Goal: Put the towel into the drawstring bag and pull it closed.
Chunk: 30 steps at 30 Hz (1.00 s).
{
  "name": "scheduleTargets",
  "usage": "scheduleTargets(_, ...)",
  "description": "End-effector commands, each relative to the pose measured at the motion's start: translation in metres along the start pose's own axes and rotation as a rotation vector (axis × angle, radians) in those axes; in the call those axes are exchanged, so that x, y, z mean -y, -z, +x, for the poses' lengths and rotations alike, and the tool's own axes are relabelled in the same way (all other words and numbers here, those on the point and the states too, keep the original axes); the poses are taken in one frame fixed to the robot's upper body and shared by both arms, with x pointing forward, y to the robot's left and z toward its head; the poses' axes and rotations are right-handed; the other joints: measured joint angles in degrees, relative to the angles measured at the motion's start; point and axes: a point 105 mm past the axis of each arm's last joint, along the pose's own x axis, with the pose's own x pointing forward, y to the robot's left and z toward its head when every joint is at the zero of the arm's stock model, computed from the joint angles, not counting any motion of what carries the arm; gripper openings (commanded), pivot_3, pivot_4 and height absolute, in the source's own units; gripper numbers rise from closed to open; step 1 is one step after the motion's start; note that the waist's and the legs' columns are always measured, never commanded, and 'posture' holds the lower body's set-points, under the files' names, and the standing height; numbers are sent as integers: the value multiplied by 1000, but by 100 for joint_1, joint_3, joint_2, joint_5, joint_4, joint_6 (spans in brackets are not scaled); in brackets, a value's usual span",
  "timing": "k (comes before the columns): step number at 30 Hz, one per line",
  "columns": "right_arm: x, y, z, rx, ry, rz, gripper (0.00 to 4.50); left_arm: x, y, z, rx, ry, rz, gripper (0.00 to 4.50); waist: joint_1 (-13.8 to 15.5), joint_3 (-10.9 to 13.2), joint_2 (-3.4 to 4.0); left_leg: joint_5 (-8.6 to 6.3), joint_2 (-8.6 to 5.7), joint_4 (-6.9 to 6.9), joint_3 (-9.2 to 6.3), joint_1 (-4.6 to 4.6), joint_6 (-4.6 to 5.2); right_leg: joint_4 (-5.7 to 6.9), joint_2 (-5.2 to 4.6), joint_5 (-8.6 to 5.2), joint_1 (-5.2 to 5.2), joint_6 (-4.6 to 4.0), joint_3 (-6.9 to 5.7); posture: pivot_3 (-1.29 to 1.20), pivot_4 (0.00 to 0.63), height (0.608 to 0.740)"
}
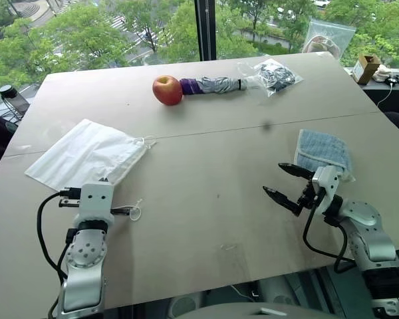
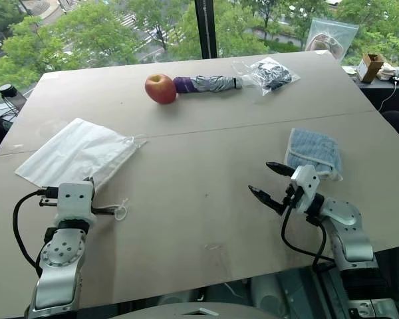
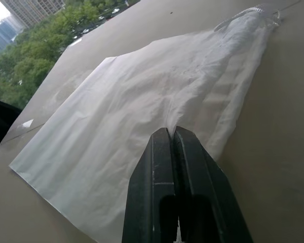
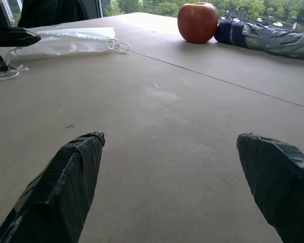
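Our left gripper [image 3: 173, 132] has its jaws pressed tight together, pinching the near edge of the drawstring bag [image 1: 86, 156] — the bag lies flat on the worktop [image 1: 213, 179] and stretches away from them. Its cord loop [image 1: 135, 211] sits just beside them. Our right gripper [image 1: 284, 183] has its jaws spread wide and holds nothing. The towel [image 1: 322, 151] lies just behind those jaws. Far ahead of both we see an apple [image 1: 167, 90] touching an umbrella [image 1: 213, 85] — then a clear plastic bag [image 1: 274, 75].

Upper-floor office, window [image 1: 120, 26], treetops below, table [image 1: 206, 199]
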Motion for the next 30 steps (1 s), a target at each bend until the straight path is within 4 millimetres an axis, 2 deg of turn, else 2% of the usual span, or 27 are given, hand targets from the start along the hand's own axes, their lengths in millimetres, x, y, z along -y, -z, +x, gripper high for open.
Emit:
scheduleTargets(1, 12, -18, -4, 54, 35, -81, 4500, -16, -28, 4, 91, -30, 1, 12, 2, 0, 0, 0, 0, 0, 0, 0, 0, 0, 0, 0, 0, 0, -1, 0, 150, 740)
scheduleTargets(2, 24, -21, -6, 47, 88, -117, 4500, -18, -35, 5, 109, -33, -23, 12, 1, 0, 0, 0, 0, 0, 0, 0, 0, 0, 0, 0, 0, 0, -1, 0, 150, 740)
scheduleTargets(4, 76, -20, -16, -101, 377, -223, 4500, -25, -52, 12, 145, -37, -143, 12, 2, 3, 0, 0, 0, 4, 0, 0, 0, 1, -1, 1, 0, 1, 2, 0, 150, 740)
scheduleTargets(5, 91, -25, -19, -131, 424, -234, 4500, -25, -60, 16, 162, -16, -166, 12, 2, 6, 1, 1, -1, 12, -1, -2, 0, 6, -3, 2, -1, 0, 5, 0, 150, 740)
scheduleTargets(6, 100, -33, -21, -136, 443, -246, 4500, -25, -67, 18, 172, 1, -180, 12, 10, 6, 1, 2, -8, 20, 0, -5, -1, 9, -6, 4, -3, -3, 6, 0, 150, 740)
scheduleTargets(8, 107, -44, -22, -125, 434, -258, 4500, -25, -73, 21, 179, 20, -190, 12, 4, 3, -3, 5, -20, 21, 7, -4, -3, 8, -8, 9, 0, 3, 6, 0, 150, 740)
scheduleTargets(11, 145, -46, -45, -282, 579, -291, 4500, -22, -89, 26, 195, 71, -223, 12, -5, 1, -7, 4, -23, 7, 7, -2, -4, 6, -1, 9, 1, 2, -3, 0, 150, 740)
scheduleTargets(12, 151, -44, -50, -310, 591, -249, 4500, -19, -93, 27, 196, 92, -222, 12, -5, 2, -6, 4, -23, 5, 8, -6, -4, 6, 0, 9, -2, 2, -3, 0, 150, 740)
scheduleTargets(16, 143, -23, -49, -379, 575, 4, 4500, -16, -103, 31, 191, 129, -239, 12, 3, 2, -7, 4, -16, 2, 3, -44, -5, 3, -2, 10, -34, 1, -4, 0, 150, 740)
scheduleTargets(19, 150, -6, -55, -430, 704, 75, 4500, -14, -103, 31, 180, 135, -246, 12, -20, 1, -7, 5, -8, 6, 5, -77, -5, 5, -3, 12, -63, 2, 2, 0, 150, 740)
scheduleTargets(21, 146, 9, -59, -480, 735, 165, 4500, -12, -102, 29, 170, 138, -252, 12, -16, 0, -9, 6, -10, 9, 5, -86, -7, 10, -6, 14, -80, 6, 15, 0, 150, 740)
scheduleTargets(26, 118, 45, -67, -676, 677, 310, 4500, -10, -99, 25, 154, 146, -254, 12, 17, -19, -40, 5, -14, 17, 7, -85, -5, 9, -5, 16, -74, 10, 10, 0, 150, 740)
scheduleTargets(30, 95, 60, -70, -778, 599, 416, 4500, -11, -99, 25, 148, 149, -256, 12, 40, -58, -75, 5, -15, 18, -13, -84, -5, 9, -1, 15, -64, 7, -18, 0, 150, 740)
